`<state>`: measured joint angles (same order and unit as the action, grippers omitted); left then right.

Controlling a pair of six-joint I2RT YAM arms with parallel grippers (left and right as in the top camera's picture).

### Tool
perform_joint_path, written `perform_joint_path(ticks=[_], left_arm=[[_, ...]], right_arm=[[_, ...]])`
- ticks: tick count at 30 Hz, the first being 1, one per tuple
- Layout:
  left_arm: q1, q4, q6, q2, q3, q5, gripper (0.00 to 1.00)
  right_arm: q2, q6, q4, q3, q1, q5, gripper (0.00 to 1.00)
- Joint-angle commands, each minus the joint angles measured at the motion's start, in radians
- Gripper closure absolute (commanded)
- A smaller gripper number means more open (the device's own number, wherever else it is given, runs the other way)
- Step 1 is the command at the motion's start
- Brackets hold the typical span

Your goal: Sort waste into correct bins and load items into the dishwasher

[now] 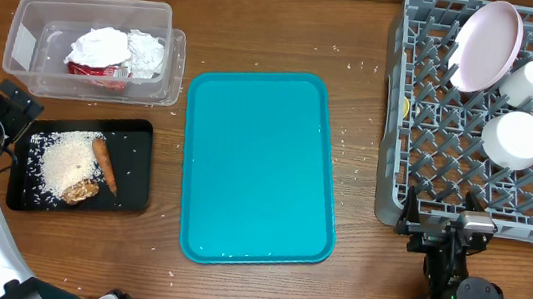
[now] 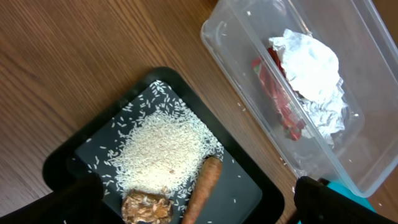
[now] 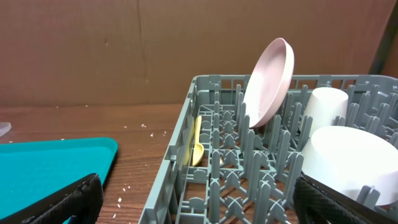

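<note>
Napkins (image 1: 117, 49), red wrapper (image 1: 94, 71) in clear tub (image 1: 30, 17). Rice (image 1: 66, 162), carrot (image 1: 105, 166) on black tray (image 1: 133, 170). Pink plate (image 1: 487, 46), yellow spoon (image 3: 196, 146) in dish rack (image 1: 419, 137), 3 o'clock of teal tray (image 1: 254, 168). Left gripper (image 1: 11, 112) and right gripper (image 1: 446, 230) both released, empty. Sorting looks done. Next is probably stray grains (image 1: 343, 138) on tabletop (image 1: 291, 22), or retract.

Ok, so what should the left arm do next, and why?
Probably lift the left gripper up and away from the black tray. It hangs open and empty, and the rice, carrot piece and brown chunk already lie in that tray, with the napkins and red-and-white wrapper in the clear tub.
</note>
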<state>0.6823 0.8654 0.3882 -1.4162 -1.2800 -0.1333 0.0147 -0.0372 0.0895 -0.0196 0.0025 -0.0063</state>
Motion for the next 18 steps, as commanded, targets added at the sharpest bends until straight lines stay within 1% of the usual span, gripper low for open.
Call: perform_joint_path(ticks=[1,2,7,10,15,18], left_arm=[[-0.002,-0.002,-0.037,-0.005,-0.005,0.103,0.0],[-0.002,-0.002,-0.037,-0.009,-0.005,0.124,0.0],[-0.002,-0.002,-0.037,-0.014,-0.005,0.127,0.0],[-0.007,0.027,-0.059,-0.013,-0.005,0.148,0.0],[-0.056,0.014,-0.06,-0.009,0.008,0.036,0.0],[-0.133,-0.057,-0.113,0.006,0.047,-0.023,0.0]], right_arm=[[-0.012,0.005,-0.006,0.011,0.008,0.013,0.0],[-0.012,0.005,-0.006,0.011,0.008,0.013,0.0],[-0.012,0.005,-0.006,0.011,0.008,0.013,0.0],[-0.012,0.005,-0.006,0.011,0.008,0.013,0.0],[-0.012,0.005,-0.006,0.011,0.008,0.013,0.0],[-0.012,0.005,-0.006,0.011,0.008,0.013,0.0]])
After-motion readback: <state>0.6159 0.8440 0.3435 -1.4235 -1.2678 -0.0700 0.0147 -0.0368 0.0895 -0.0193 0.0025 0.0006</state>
